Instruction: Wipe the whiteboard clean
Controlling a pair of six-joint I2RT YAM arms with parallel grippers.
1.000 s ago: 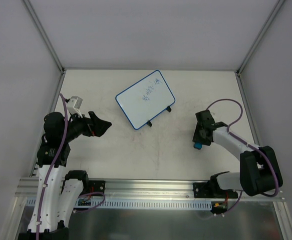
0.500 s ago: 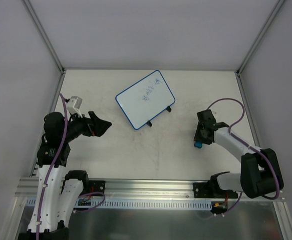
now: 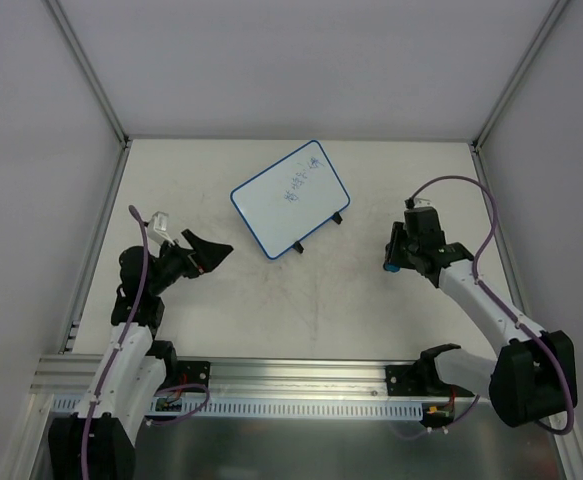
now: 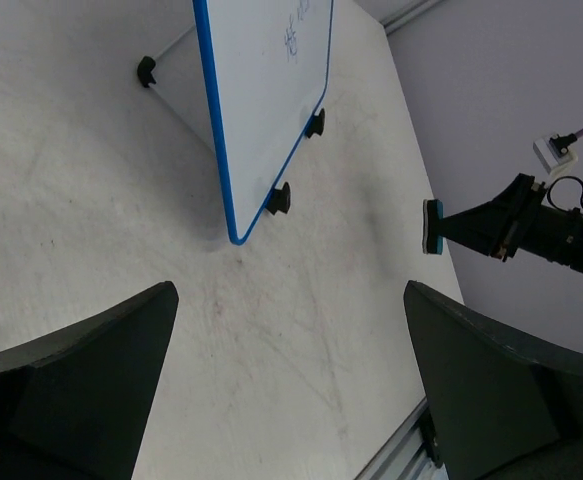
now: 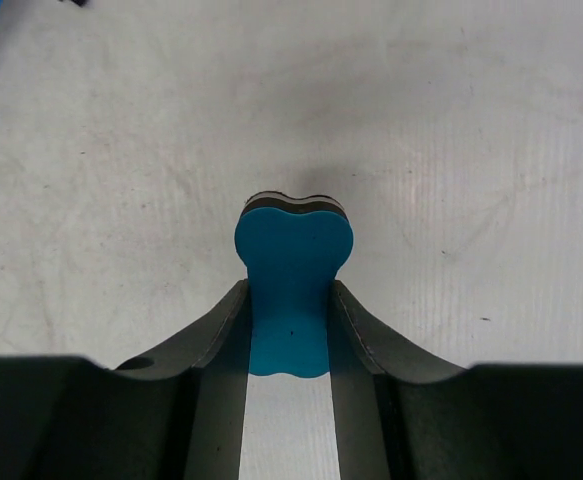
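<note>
The whiteboard (image 3: 289, 198), white with a blue rim and small black feet, lies tilted at the table's far middle with faint blue writing near its far corner. It also shows in the left wrist view (image 4: 261, 90). My right gripper (image 3: 395, 262) is shut on the small blue eraser (image 5: 293, 290), held off the table to the right of the board; the eraser also shows in the left wrist view (image 4: 432, 227). My left gripper (image 3: 211, 252) is open and empty, left of the board's near corner.
The worn white table (image 3: 311, 300) is bounded by grey walls and metal corner posts (image 3: 89, 75). An aluminium rail (image 3: 291, 375) runs along the near edge by the arm bases.
My right gripper has lifted the eraser and moved it up toward the far side. My left arm has swung lower and its gripper has shifted right, nearer the board.
</note>
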